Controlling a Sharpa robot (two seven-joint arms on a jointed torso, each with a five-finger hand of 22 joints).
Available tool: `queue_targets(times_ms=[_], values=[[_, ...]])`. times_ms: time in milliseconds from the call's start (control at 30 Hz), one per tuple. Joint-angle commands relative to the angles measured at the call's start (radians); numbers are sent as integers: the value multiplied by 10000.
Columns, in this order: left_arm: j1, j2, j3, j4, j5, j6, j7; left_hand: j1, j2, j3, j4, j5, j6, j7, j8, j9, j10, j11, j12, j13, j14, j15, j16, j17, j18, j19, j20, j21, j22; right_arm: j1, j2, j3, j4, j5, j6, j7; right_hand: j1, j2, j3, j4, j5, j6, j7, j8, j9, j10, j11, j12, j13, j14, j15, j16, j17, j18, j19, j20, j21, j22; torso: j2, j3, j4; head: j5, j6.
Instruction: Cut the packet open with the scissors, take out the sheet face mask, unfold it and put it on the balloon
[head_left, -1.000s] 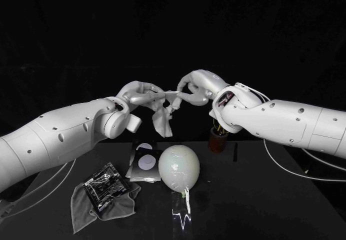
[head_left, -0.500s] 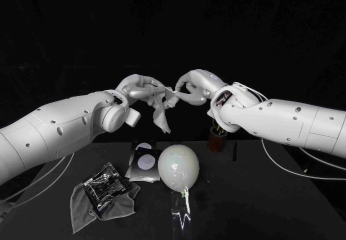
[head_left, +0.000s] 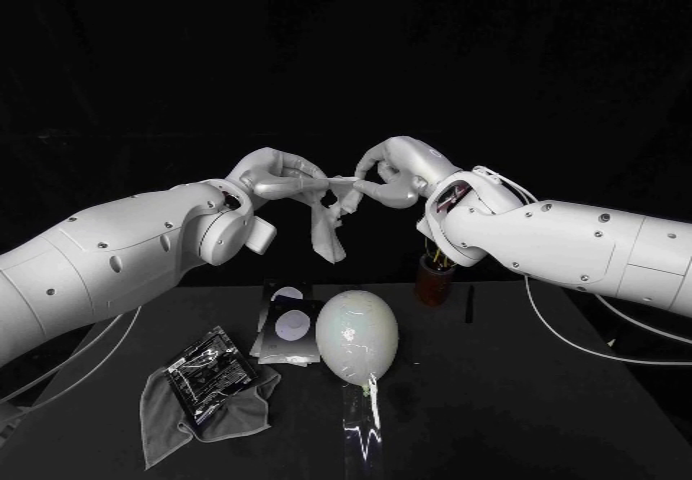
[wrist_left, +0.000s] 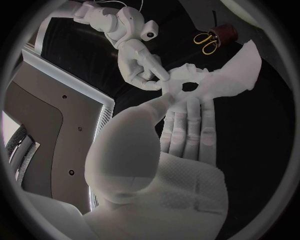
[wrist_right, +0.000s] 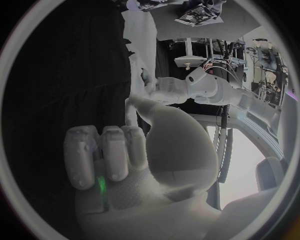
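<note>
The white sheet face mask hangs crumpled in the air above the table, its top edge stretched between my two hands. My left hand pinches its left end and my right hand pinches its right end. In the left wrist view the mask spreads beyond my left fingers, with the right hand gripping its edge. The pale balloon lies on the table below the hands. The cut packet rests on a grey cloth at the front left. The scissors stand in a brown cup.
A dark card with white ovals lies just left of the balloon. A thin black stick lies right of the cup. The table's front right is bare.
Both hands have barely moved and still hold the mask's top edge stretched between them. Its hanging end has lifted a little.
</note>
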Motion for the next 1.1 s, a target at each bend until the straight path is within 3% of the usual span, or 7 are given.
queue_targets(times_ms=[33,367,500,600,767,933,1100], values=[[24,30,-13,-27,-193,-500,305,-32,155,-30,21,34,120,37,-70,-84,-597,224,64,110,-1140,334,-141,15,-234,-801,218,-258,-45,26,-71,27,161,742,-295,174,109,11,15,28,32,64,-36,49,38,1082,-51,34,2626,1080,-61,47,2634,-64,1125,-13,57,2628,9,-10,0,21,-5],[16,45,-69,-27,300,-924,781,-216,150,311,122,30,108,351,-87,10,-4564,1456,591,570,-6112,1663,-200,-161,-155,-3031,1374,-1922,-808,110,-210,76,435,912,-310,248,144,1,30,18,32,50,-32,45,38,1082,-50,34,2626,1080,-63,47,2634,-64,1125,-16,57,2628,-3,-3,-3,13,5],[14,39,-77,6,833,-807,938,-47,149,507,42,34,-212,972,96,201,-5297,1442,153,167,-6799,1804,-1225,-979,-154,-5125,1844,-3039,-1498,131,-245,88,510,938,-288,271,144,1,30,18,32,50,-32,45,38,1082,-50,34,2626,1080,-63,47,2634,-64,1125,-16,57,2628,4,-6,-10,22,-5],[11,42,-82,35,1143,-587,1033,2,229,594,94,29,-516,1053,291,370,-5097,1408,14,-95,-5478,1648,-1688,-1661,-99,-4895,1906,-3034,-1564,146,-252,94,550,947,-263,280,144,1,30,18,32,50,-32,45,38,1082,-50,34,2626,1080,-63,47,2634,-64,1125,-16,57,2628,10,-7,-7,11,-6],[8,82,-88,57,1582,-236,1169,-183,88,1355,821,135,-2068,808,1824,1607,-2085,921,-1480,-1670,-304,924,-4158,-4036,1041,-1544,1965,-2572,-1671,172,-249,104,590,954,-270,290,157,-5,36,13,32,45,-31,44,38,1082,-50,34,2626,1080,-64,47,2634,-64,1125,-17,57,2628,3,-6,-6,7,-14],[6,108,-90,39,1758,-47,1212,-184,605,1530,1182,38,-2815,735,2320,1980,-583,668,-1445,-1466,1411,534,-4158,-4197,1046,-637,1722,-2368,-1683,208,-248,116,578,948,-298,285,162,-7,38,12,32,44,-29,43,38,1082,-49,34,2626,1080,-65,47,2634,-64,1125,-18,57,2628,2,-9,-15,-9,-16],[5,127,-91,20,1850,110,1120,-163,788,1400,1380,35,-3418,510,2903,2389,426,330,-1713,-1517,3092,59,-4086,-4193,1034,1313,814,-1722,-1556,251,-240,129,552,938,-334,288,162,-7,38,12,32,44,-29,43,38,1082,-49,34,2626,1080,-65,47,2634,-64,1125,-18,57,2628,10,-3,-2,-15,-16]])
